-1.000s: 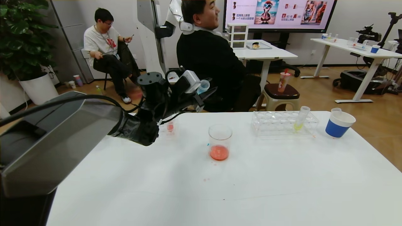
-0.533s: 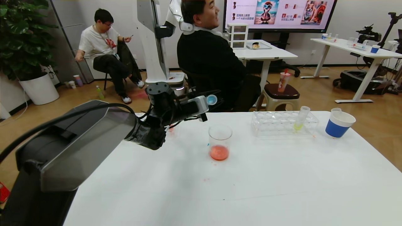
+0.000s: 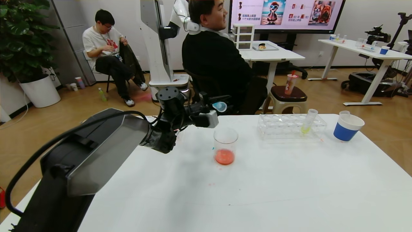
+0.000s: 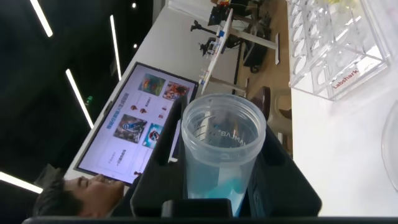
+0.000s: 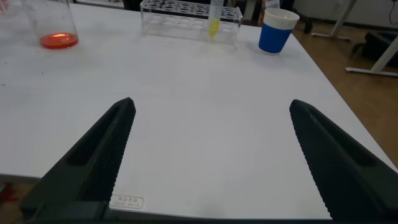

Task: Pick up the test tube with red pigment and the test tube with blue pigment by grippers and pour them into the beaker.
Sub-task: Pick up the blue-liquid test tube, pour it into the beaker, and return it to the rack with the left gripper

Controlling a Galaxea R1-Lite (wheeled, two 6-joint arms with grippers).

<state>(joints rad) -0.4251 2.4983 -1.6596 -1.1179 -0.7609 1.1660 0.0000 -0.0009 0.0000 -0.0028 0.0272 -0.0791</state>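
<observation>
The test tube with blue pigment is pinched by the left gripper and tilted above the beaker, so pouring seems intended; the right gripper is kept spread over the table

The left arm reaches forward and inward from the robot's left side, its wrist turned so the left gripper lies roughly level above the far part of the work surface. Its fingers are closed around a tube's sides. The right gripper hangs low over the near right area, its two fingers spread wide apart, holding nothing.
</observation>
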